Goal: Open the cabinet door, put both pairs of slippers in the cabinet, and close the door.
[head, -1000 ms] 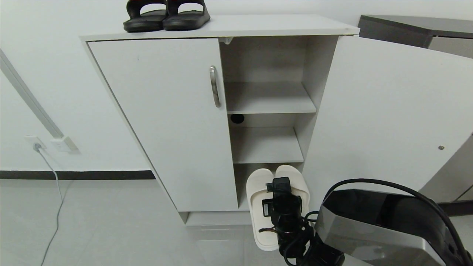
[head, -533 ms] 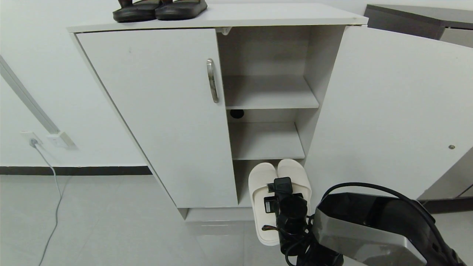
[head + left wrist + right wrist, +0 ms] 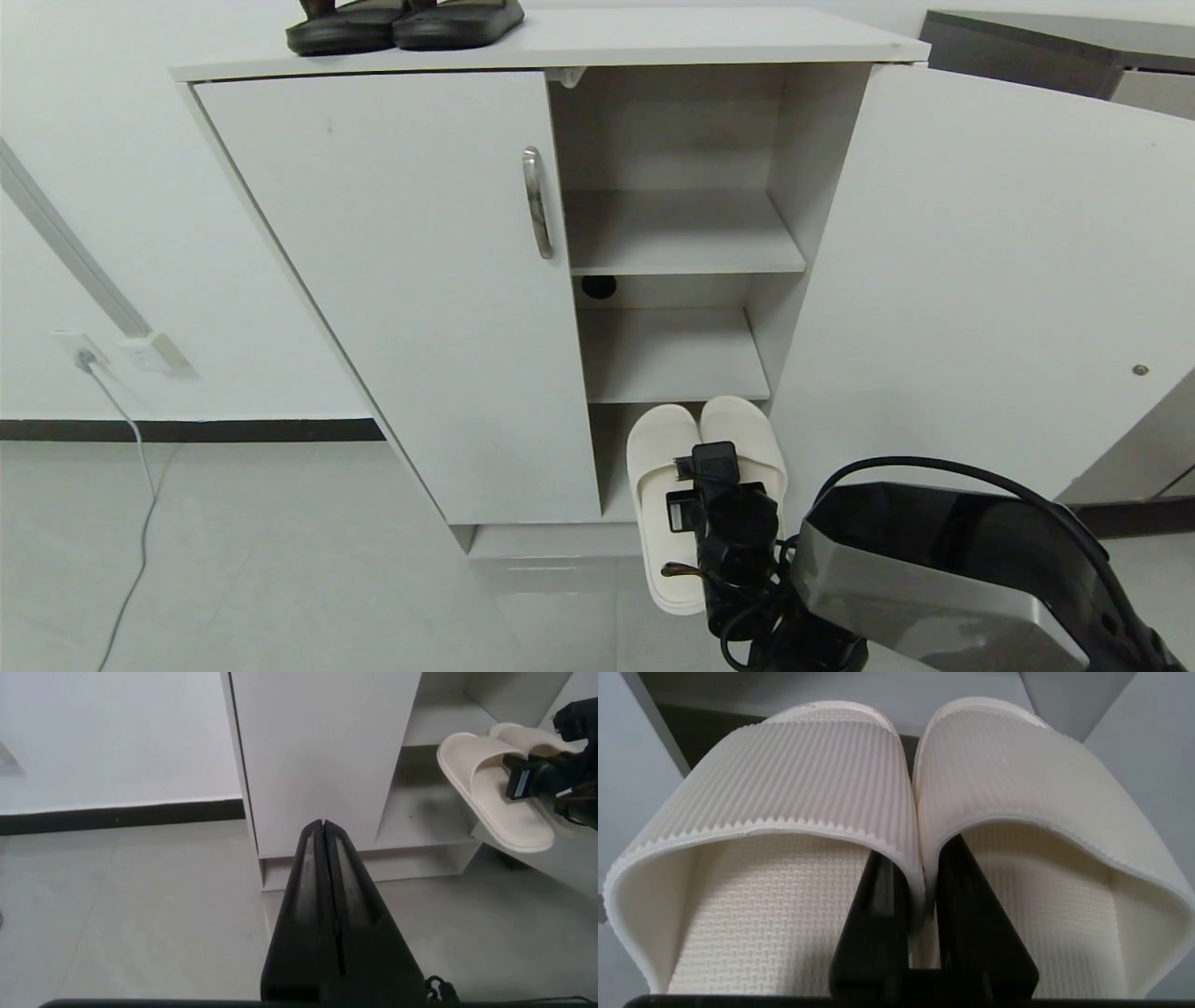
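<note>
The white cabinet (image 3: 392, 280) stands with its right door (image 3: 980, 271) swung open and its left door shut. A pair of white slippers (image 3: 667, 485) hangs at the mouth of the bottom compartment, toes just outside. My right gripper (image 3: 920, 924) is shut on the white slippers' two inner straps, one finger (image 3: 873, 924) inside each slipper (image 3: 785, 840). The white slippers (image 3: 500, 779) also show beside the cabinet base in the left wrist view. A pair of black slippers (image 3: 401, 23) sits on the cabinet top at the left. My left gripper (image 3: 323, 829) is shut, low over the floor before the left door.
Two bare shelves (image 3: 677, 233) lie above the bottom compartment. A metal handle (image 3: 535, 215) is on the shut left door. A cable (image 3: 131, 523) runs from a wall socket down across the floor at the left. A grey unit (image 3: 1055, 61) stands behind the open door.
The head camera moved closer one second ago, then held. The right gripper has carried the white slippers slightly higher in front of the bottom compartment.
</note>
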`<state>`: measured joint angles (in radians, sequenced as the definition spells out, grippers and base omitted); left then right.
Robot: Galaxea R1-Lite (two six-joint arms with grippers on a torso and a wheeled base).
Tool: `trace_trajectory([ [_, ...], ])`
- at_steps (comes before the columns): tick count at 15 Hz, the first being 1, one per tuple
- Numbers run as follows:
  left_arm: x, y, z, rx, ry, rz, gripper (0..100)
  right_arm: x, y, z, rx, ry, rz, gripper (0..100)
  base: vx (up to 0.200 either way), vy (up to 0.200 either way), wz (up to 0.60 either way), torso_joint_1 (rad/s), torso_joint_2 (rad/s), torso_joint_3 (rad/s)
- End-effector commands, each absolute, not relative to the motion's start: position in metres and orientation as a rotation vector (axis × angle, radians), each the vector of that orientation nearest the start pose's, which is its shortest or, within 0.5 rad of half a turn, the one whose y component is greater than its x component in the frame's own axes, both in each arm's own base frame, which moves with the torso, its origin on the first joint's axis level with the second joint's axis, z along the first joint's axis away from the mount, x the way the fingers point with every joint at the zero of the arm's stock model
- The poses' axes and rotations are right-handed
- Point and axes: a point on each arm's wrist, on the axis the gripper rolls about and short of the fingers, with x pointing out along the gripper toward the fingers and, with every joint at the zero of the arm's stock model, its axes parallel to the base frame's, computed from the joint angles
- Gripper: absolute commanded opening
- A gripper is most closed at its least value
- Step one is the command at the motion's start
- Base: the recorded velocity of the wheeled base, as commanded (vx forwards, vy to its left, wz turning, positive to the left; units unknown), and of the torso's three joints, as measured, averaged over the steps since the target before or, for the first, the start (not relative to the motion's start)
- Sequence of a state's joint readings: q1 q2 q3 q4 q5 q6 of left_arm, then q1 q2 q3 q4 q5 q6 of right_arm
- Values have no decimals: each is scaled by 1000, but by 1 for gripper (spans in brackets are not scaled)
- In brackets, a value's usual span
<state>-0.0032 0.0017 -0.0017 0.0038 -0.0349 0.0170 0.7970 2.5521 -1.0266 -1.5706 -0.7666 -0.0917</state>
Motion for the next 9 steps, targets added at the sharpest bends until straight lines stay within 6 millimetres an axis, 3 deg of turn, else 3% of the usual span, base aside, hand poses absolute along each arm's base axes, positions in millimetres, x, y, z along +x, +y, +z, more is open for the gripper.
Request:
trace_trajectory([
  [1, -23, -1, 76, 15, 6, -38, 0, 311, 296, 6, -50, -44, 29, 0, 200, 0, 0, 2, 2, -2],
  [9, -23, -1, 76, 15, 4, -38, 0, 311, 296, 5, -52, -43, 30, 0, 200, 0, 0, 4, 4, 1],
])
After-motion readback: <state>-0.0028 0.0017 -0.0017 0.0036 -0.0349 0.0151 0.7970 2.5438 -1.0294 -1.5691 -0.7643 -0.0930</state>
